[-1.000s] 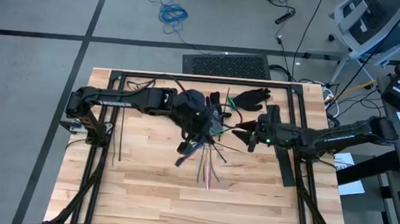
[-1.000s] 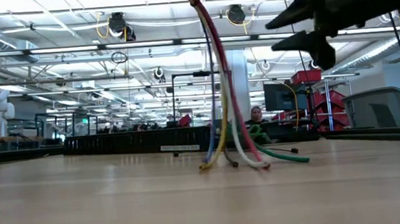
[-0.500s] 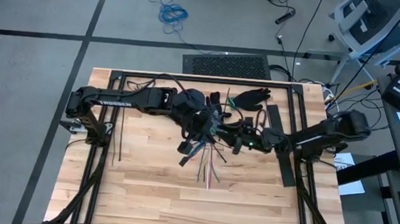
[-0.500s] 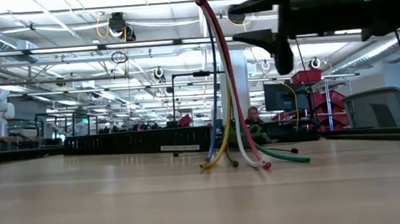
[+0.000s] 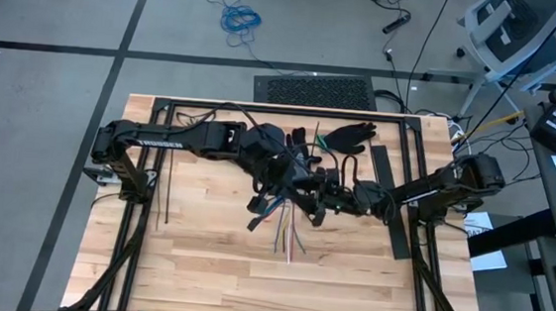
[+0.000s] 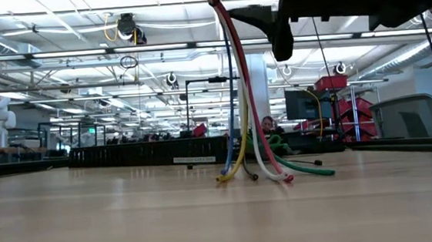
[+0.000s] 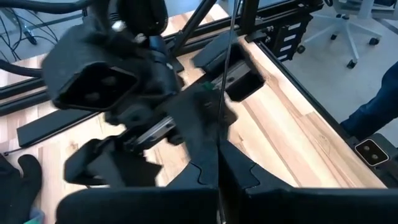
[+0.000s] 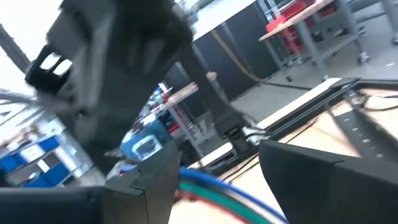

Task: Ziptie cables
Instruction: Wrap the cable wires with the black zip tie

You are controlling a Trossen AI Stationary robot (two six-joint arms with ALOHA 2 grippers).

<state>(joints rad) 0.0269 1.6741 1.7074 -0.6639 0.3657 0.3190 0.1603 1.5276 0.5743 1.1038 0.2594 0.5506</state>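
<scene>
Left gripper (image 5: 279,170) is mostly hidden in the dark tangle mid-table, clenched on a thin black ziptie. The cables (image 6: 241,96) hang nearly straight down from it, loose ends splayed on the wooden table (image 5: 199,269). Right gripper (image 5: 316,196) sits just right of them, jaws apart around the coloured wires in its wrist view. Zipties (image 5: 164,191) lie far left, running near-to-far. Big open lab behind.

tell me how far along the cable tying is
Done: a black ziptie loops around the cables; the left gripper is shut on its thin tail, holding them up so only their ends touch the table. In hand: the right gripper, open, is at the bundle. Left: zipties lie by the left edge.
</scene>
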